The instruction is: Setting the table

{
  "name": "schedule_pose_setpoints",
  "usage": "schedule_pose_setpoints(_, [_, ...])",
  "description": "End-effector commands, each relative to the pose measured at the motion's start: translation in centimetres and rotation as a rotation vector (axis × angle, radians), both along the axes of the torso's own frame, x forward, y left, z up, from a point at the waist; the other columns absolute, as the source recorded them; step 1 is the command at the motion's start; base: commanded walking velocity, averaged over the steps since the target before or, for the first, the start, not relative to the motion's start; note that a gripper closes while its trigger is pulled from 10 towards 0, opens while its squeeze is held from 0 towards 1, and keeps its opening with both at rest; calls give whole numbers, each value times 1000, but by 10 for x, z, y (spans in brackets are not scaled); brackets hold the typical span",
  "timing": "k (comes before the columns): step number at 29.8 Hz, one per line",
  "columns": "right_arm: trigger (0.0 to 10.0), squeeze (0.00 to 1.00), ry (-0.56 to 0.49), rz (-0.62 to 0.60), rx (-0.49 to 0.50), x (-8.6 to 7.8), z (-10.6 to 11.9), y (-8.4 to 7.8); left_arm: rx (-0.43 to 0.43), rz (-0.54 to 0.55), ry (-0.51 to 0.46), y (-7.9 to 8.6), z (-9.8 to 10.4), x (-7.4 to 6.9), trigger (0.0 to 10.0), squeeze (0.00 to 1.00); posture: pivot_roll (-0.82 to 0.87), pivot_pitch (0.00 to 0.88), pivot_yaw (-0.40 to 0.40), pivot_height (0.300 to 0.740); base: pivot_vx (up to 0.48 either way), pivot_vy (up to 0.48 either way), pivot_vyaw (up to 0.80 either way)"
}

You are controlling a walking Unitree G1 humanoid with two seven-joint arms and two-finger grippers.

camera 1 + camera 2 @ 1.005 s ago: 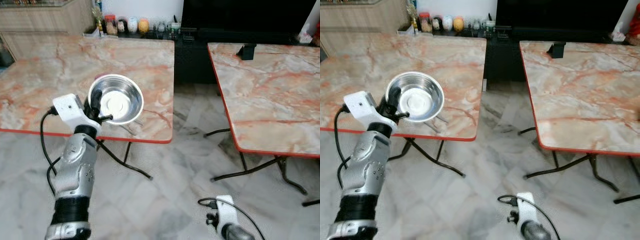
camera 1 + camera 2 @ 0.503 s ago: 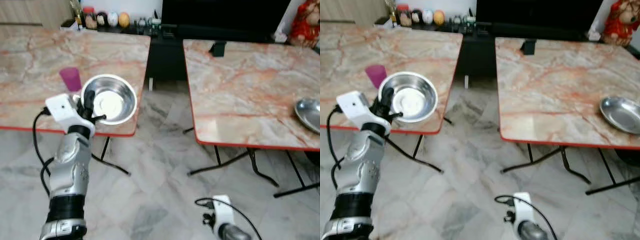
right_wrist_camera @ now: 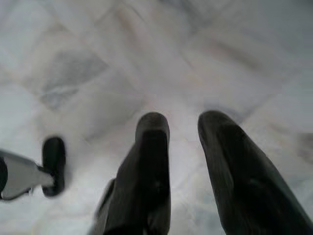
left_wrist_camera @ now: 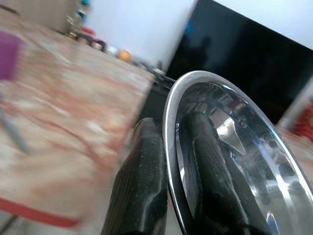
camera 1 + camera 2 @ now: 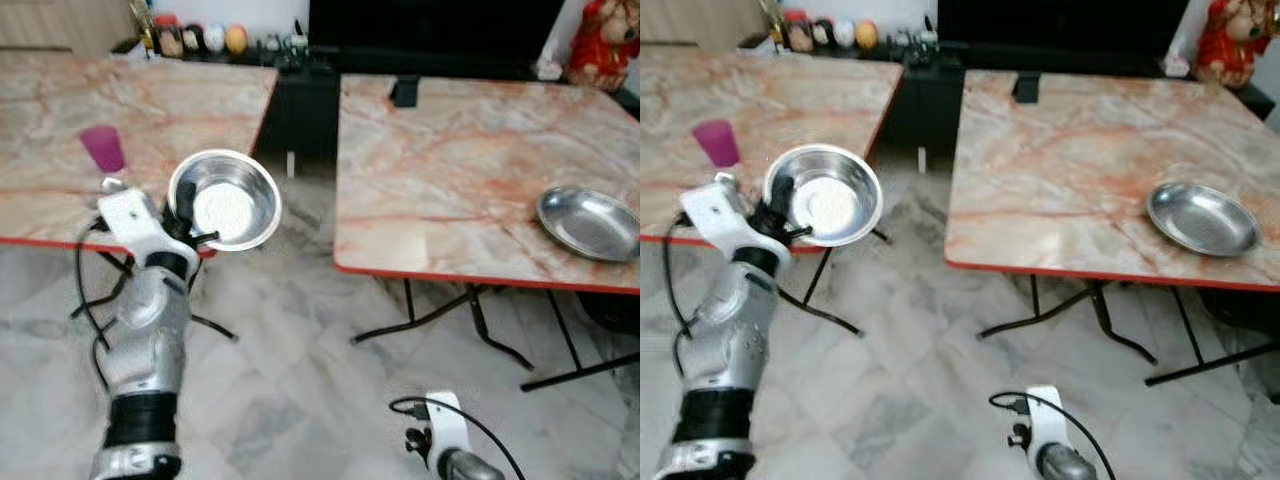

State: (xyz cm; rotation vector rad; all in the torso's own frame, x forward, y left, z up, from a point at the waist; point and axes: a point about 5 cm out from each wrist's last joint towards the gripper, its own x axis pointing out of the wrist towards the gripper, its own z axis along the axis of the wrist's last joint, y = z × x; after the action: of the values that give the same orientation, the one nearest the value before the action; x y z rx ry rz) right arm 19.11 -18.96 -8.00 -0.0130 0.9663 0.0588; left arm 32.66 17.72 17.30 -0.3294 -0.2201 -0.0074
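- The steel bowl (image 5: 224, 199) is carried in the air by the left gripper (image 4: 172, 161), whose two black fingers are pinched on its rim, one inside and one outside (the left wrist view shows the rim running between them).
- Taking the bowl as the landmark: it hangs over the near red edge of the left table (image 5: 60, 120), partly out over the floor gap, with its mouth tipped toward the head camera.
- Beyond the bowl and to its left a pink cup (image 5: 102, 148) stands on that table; a slim grey piece lies near it, too blurred to name.
- Well to the right of the bowl, across the gap, is the right table (image 5: 450, 170), with a steel plate (image 5: 590, 222) lying toward its near edge.
- The right gripper (image 3: 183, 166) hangs low over the marble floor (image 5: 300, 380), well below the bowl, its fingers somewhat apart and holding nothing.
- Judged from this, the step is carrying the bowl to a place setting, probably beside the plate. To do it well: hold the rim pinch firm, level the bowl before lowering, bring it fully over the tabletop, and let go only once the base sits flat.
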Motion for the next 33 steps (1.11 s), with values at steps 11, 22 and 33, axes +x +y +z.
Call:
schedule_pose_setpoints(11, [10000, 0, -5, -15, 11, -2, -1, 4, 22, -13, -7, -2, -1, -4, 10000, 0, 79, 0, -45, 740, 0, -303, 0])
schedule_pose_setpoints(22, [10000, 0, 2, -6, 3, -5, -3, 3, 31, -15, -1, -1, -3, -5, 10000, 0, 79, 0, -45, 740, 0, -303, 0])
schedule_pose_setpoints(33, [10000, 0, -2, -12, -10, -5, -2, 1, 38, -2, 4, 2, -6, -5, 10000, 0, 79, 0, -52, 740, 0, -303, 110])
